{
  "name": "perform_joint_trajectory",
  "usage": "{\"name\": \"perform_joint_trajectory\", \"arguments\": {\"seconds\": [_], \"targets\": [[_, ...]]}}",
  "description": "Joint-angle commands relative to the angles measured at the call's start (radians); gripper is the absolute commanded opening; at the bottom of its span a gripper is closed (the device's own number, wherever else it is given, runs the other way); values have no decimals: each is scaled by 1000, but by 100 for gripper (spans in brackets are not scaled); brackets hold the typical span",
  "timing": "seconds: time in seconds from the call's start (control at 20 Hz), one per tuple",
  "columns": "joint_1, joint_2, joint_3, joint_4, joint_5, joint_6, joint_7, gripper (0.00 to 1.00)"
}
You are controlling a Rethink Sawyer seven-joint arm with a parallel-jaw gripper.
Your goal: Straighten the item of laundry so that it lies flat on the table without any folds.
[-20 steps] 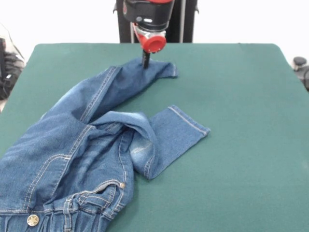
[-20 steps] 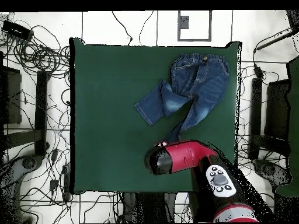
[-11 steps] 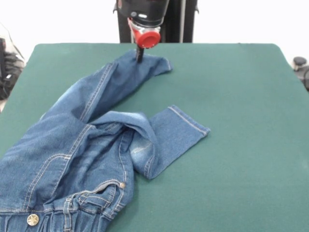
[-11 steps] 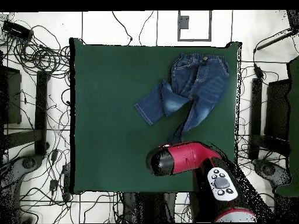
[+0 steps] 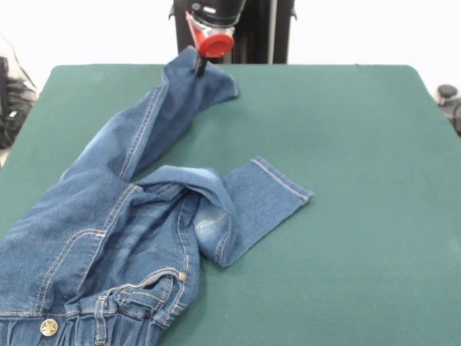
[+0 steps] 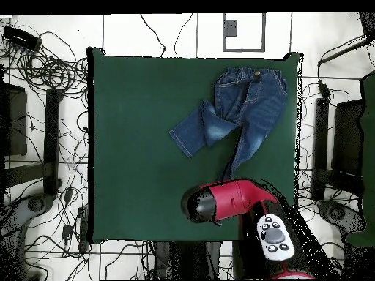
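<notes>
The item of laundry (image 5: 122,216), small blue jeans, lies across the left half of the green table (image 5: 360,180), its waistband at the near left corner. One leg stretches away to the far edge. Its cuff is raised off the cloth there, with my gripper (image 5: 197,67) shut on it. The other leg (image 5: 252,202) is folded sideways across the crotch, cuff pointing right. In the overhead view the jeans (image 6: 249,102) sit at the table's (image 6: 139,132) upper right, and the red arm (image 6: 223,201) hides the gripper and the held cuff.
The table's far edge (image 5: 302,66) runs right beside the gripper, with the black pedestal (image 5: 281,32) behind it. Cables (image 6: 44,80) and dark equipment (image 6: 333,146) lie on the floor around the table.
My gripper has moved back toward the table's far edge and slightly left in the front view, dragging the cuff along. The held leg is pulled longer and its cuff is lifted.
</notes>
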Motion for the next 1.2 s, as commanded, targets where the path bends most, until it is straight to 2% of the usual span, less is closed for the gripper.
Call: {"name": "perform_joint_trajectory", "arguments": {"seconds": [0.05,0.45,0.9,1.2], "targets": [[47,-28,23,47,4,160,121,0],[54,-40,31,47,-8,225,102,0],[62,21,9,-15,-69,201,138,0],[82,81,-13,-66,-111,164,203,0]]}}
